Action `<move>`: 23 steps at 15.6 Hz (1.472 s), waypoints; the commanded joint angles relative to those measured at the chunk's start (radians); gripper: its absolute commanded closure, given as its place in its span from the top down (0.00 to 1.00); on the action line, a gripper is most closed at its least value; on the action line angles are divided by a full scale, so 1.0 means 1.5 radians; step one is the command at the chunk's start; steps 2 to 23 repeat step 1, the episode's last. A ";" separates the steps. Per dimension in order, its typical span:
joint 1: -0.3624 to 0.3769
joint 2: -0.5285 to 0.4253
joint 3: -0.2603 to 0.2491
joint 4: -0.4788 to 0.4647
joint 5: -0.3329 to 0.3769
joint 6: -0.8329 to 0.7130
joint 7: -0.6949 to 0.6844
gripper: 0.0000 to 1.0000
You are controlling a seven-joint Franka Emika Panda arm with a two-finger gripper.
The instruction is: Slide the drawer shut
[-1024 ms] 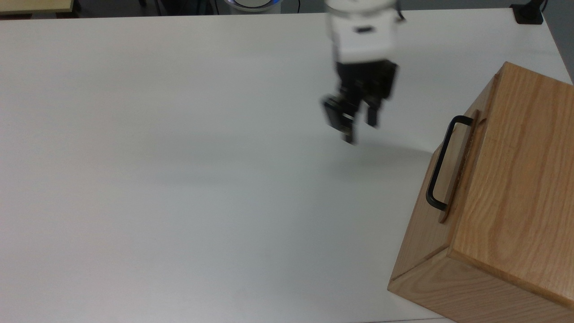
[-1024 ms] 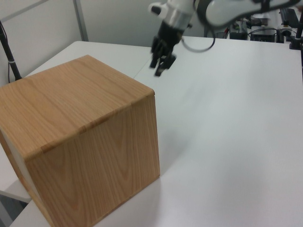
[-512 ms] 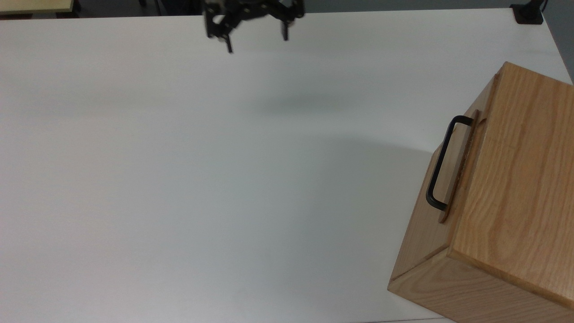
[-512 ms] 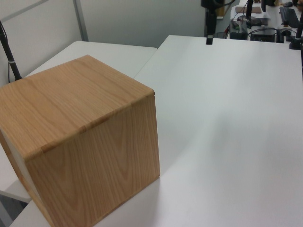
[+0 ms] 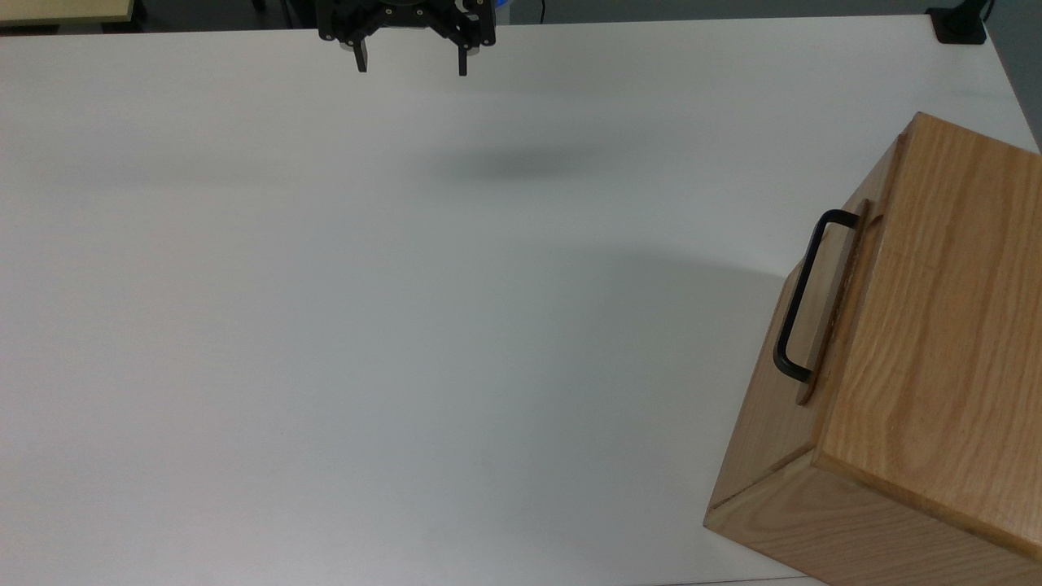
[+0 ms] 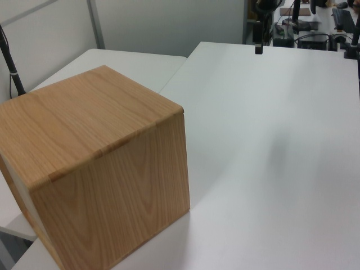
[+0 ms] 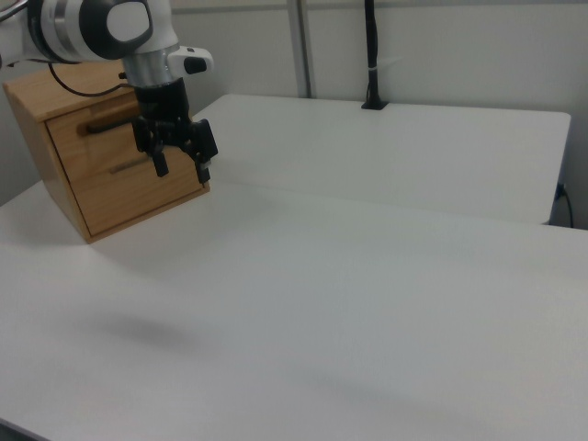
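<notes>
The drawer sits in the upper front of the oak cabinet at the top view's right. Its flat wood front lies close against the cabinet face, and its black bar handle stands out toward the table. In the right view the drawer front and handle show at the far left, partly behind the arm. My gripper hangs far from the drawer at the top view's upper edge. It is open and holds nothing. It also shows in the right view, and one fingertip shows in the left view.
The white table stretches wide between gripper and cabinet. The cabinet stands near the table's corner in the left view. A black post rises at the table's far edge in the right view.
My gripper has gone from close by the drawer handle up and away to the top view's upper left, and its fingers have spread wide. The drawer and cabinet have not moved.
</notes>
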 commanded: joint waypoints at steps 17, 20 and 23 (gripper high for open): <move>-0.004 -0.021 0.003 -0.023 -0.010 0.005 0.038 1.00; -0.004 -0.021 0.003 -0.023 -0.010 0.005 0.038 1.00; -0.004 -0.021 0.003 -0.023 -0.010 0.005 0.038 1.00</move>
